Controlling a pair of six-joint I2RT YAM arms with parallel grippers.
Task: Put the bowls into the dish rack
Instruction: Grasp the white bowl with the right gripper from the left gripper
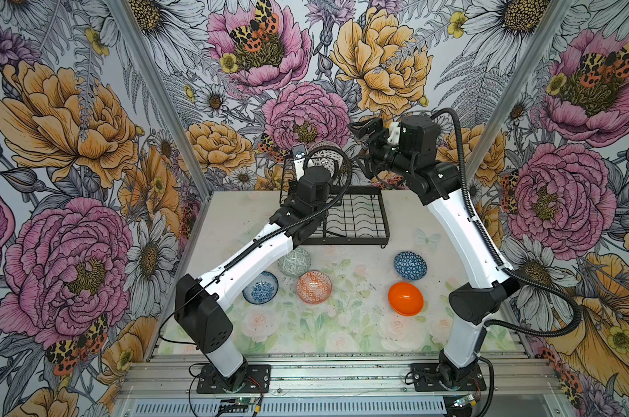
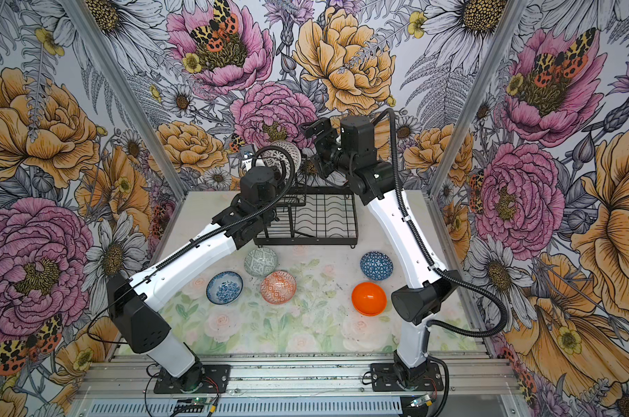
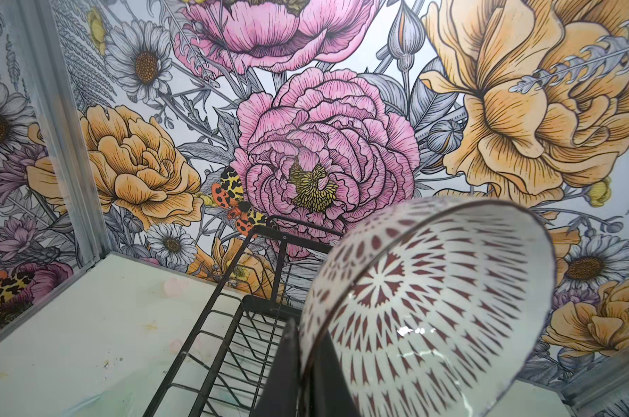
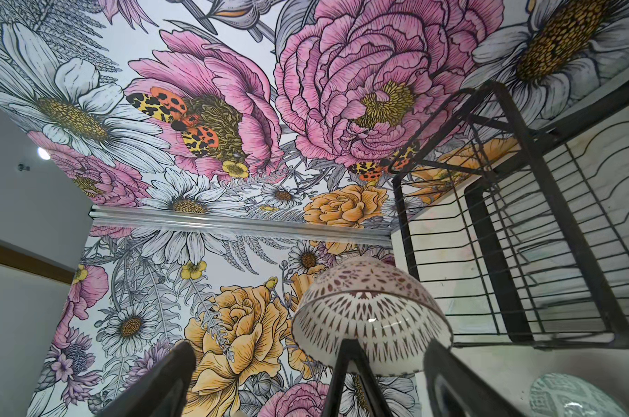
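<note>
**Left gripper** (image 3: 307,355): jaws closed tight on the rim of the dark-and-white bowl (image 3: 414,307), which hangs tilted on edge in the air above the raised upper basket (image 3: 283,260) at the left end of the dish rack (image 1: 345,239). **Right gripper** (image 1: 357,145): jaws spread fully wide and gripping nothing, raised close beside that bowl; whether a finger touches it cannot be told. The grey-green bowl (image 1: 294,261), blue-speckled bowl (image 1: 260,287), orange-white bowl (image 1: 314,287), dark blue triangle bowl (image 1: 410,265) and plain orange bowl (image 1: 405,298) lie on the table (image 1: 341,332) in front of the rack, outside it.
</note>
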